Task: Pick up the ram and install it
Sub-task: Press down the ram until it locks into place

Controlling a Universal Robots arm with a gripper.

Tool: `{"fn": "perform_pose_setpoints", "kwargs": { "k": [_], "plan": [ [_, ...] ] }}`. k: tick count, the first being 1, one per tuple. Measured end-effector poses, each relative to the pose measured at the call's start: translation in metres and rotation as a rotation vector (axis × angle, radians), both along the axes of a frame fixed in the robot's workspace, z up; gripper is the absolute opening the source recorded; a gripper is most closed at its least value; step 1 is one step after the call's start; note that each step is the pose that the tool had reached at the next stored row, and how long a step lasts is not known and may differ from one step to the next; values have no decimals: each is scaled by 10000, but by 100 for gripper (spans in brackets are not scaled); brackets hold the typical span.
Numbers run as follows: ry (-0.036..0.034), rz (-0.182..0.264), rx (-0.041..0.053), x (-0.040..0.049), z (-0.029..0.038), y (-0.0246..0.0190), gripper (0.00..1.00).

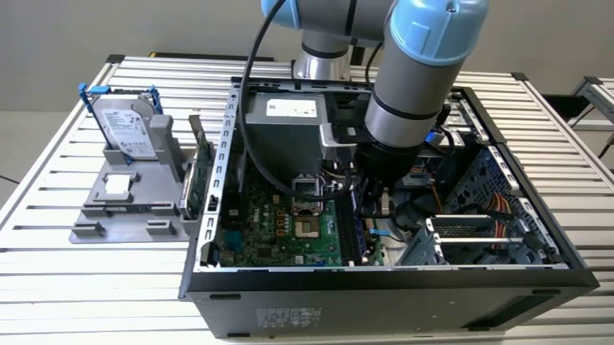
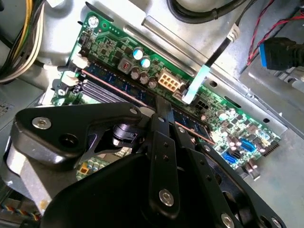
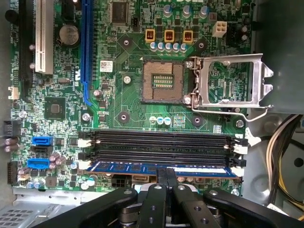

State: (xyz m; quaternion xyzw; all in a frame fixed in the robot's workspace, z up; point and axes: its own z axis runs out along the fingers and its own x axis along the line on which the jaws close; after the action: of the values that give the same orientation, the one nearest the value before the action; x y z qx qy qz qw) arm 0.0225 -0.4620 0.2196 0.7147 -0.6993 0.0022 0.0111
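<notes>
In the motherboard's (image 3: 142, 109) nearest slot — the ram (image 3: 161, 167), directly under the gripper (image 3: 166, 176), fingers closed together against its top edge.

Table: slatted metal worktable (image 1: 57, 287) spanned the exterior view | Wall: plain grey backdrop (image 1: 115, 25) behind it | Side: second slatted table (image 1: 597, 100) at the exterior view's right | Light: even, soft

matt black claw (image 3: 167, 176), glossy blue ram (image 3: 161, 167)

The arm (image 1: 408, 100) reaches down into the open computer case (image 1: 384, 287) on the slatted counter (image 1: 57, 273). At the exterior view's left, a grey rack (image 1: 129, 208) holds a hard drive (image 1: 125, 126).
</notes>
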Motion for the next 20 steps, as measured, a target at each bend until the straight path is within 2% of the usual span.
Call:
{"fn": "perform_pose_setpoints", "kwargs": {
  "k": [5, 11, 20],
  "plan": [
    [-3, -1, 20, 0, 20, 3, 0],
    [4, 0, 3, 0, 120, 1, 0],
    [4, 0, 4, 0, 199, 1, 0]
  ]
}}
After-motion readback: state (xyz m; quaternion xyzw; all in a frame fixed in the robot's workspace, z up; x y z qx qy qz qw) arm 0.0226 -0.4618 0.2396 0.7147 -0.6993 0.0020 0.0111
